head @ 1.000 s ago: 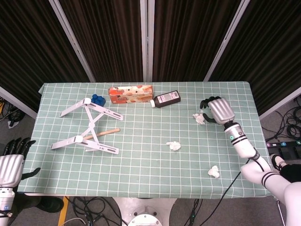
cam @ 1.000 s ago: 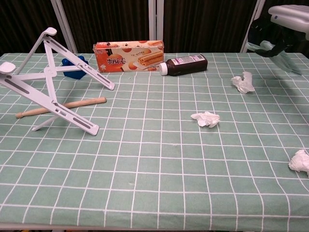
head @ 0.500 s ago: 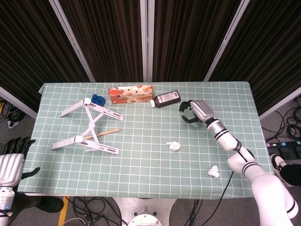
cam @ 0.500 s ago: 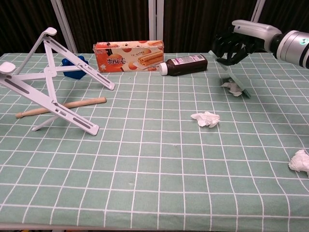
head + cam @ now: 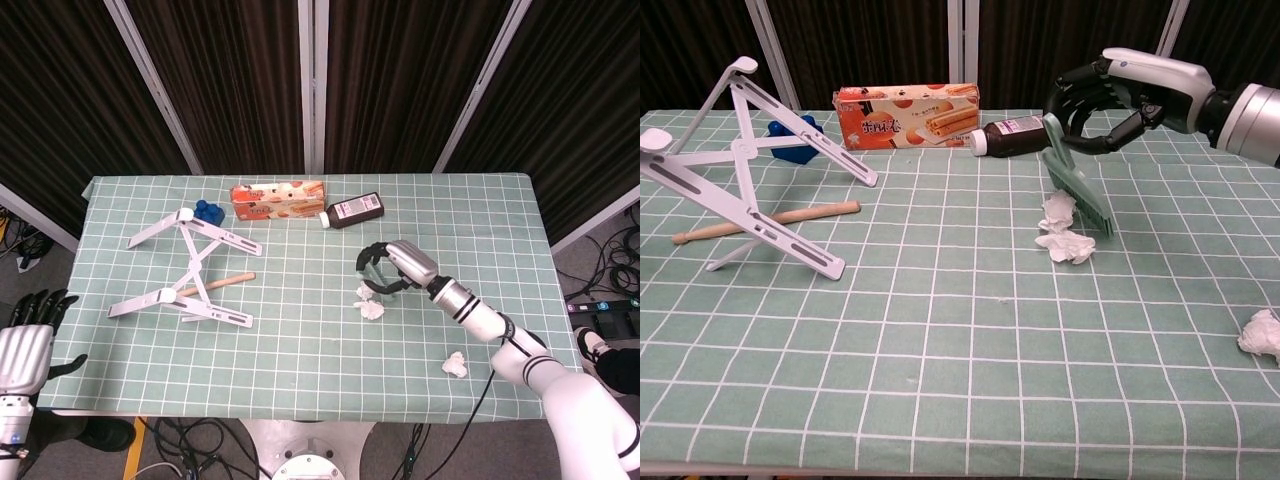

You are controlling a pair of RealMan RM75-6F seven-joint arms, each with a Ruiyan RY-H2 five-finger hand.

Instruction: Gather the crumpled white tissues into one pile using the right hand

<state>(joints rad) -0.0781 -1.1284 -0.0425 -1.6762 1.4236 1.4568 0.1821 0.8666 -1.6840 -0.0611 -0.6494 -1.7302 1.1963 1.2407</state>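
Observation:
My right hand (image 5: 1122, 92) (image 5: 392, 268) hovers over the middle right of the table, fingers curled around a green brush (image 5: 1077, 190) that hangs down to the cloth. The brush's lower edge rests against one crumpled white tissue (image 5: 1058, 210) (image 5: 362, 292). That tissue lies touching a second tissue (image 5: 1065, 246) (image 5: 373, 310) just in front of it. A third tissue (image 5: 1260, 333) (image 5: 455, 364) lies alone near the front right edge. My left hand (image 5: 22, 345) hangs off the table's left side, fingers apart and holding nothing.
A white folding stand (image 5: 735, 170) (image 5: 190, 270) occupies the left side, with a wooden stick (image 5: 765, 222) under it and a blue object (image 5: 792, 140) behind. A biscuit box (image 5: 908, 116) and a dark bottle (image 5: 1025, 134) lie along the back edge.
My right hand swept leftward and toward the front from the far right, pushing the back tissue with the brush until it lies against the middle tissue. The left hand stayed put.

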